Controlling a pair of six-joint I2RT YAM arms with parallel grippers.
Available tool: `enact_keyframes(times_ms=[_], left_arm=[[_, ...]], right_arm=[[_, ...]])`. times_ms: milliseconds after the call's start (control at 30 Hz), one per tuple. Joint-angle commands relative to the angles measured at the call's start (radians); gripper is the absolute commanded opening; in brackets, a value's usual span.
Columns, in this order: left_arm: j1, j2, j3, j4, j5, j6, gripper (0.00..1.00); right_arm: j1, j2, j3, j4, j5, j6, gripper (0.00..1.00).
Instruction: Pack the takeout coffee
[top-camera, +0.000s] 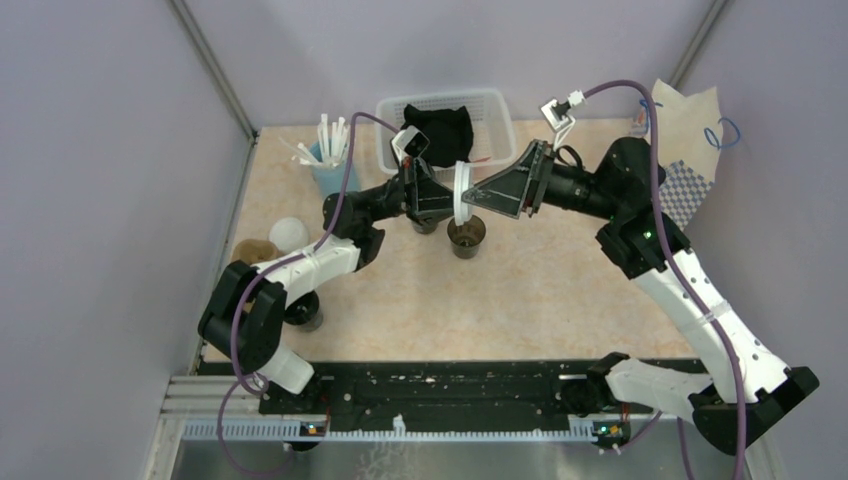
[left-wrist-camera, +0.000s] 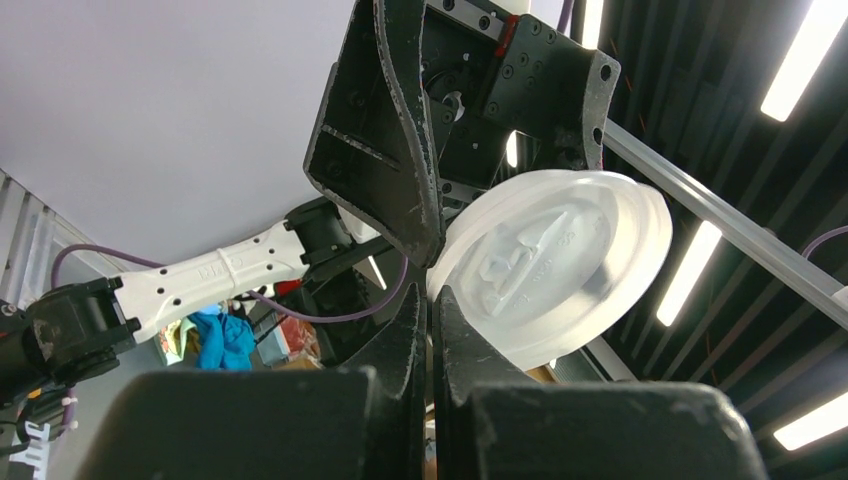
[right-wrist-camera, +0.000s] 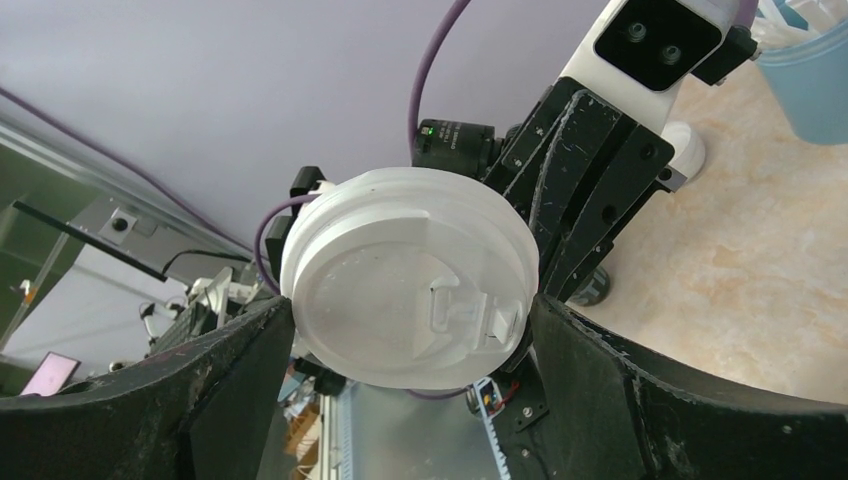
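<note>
The takeout coffee (top-camera: 466, 237) stands as a small uncovered cup near the middle of the table (top-camera: 560, 290), with no liquid showing at its mouth. Its white plastic lid (top-camera: 461, 196) hangs on edge in the air just above it, between the two arms. The lid looks light, thin and slick, and springy rather than stiff, so a hard squeeze across it would likely bow it or let it pop free. The rolled rim is probably the safest place to grip. The cup itself is likely soft-walled and will spill if tipped, so it is best taken around the body with a gentle grip and kept upright. The left gripper (left-wrist-camera: 432, 310) is closed down to a sliver and pinches the lid by a short stretch of its rim. The right gripper (right-wrist-camera: 410, 310) stands wide, one finger on each side of the lid across its full width. Its fingers (right-wrist-camera: 250, 350) appear to touch the rim on both sides, though how firmly they press cannot be judged.
</note>
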Motion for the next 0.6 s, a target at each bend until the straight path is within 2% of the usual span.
enact_keyframes(times_ms=[0,200,567], left_arm=[[0.003,-0.042,-0.006,0.053,-0.019,0.025,0.00],[0.003,-0.041,-0.010,0.052,-0.018,0.024,0.00],[0.004,-0.052,-0.018,0.040,-0.012,0.030,0.00]], right_arm=[[0.014,-0.006,0.021,0.024,-0.012,-0.017,0.88],[0.014,-0.011,0.014,0.023,0.001,-0.015,0.88],[0.023,0.004,0.020,0.002,0.023,-0.020,0.78]])
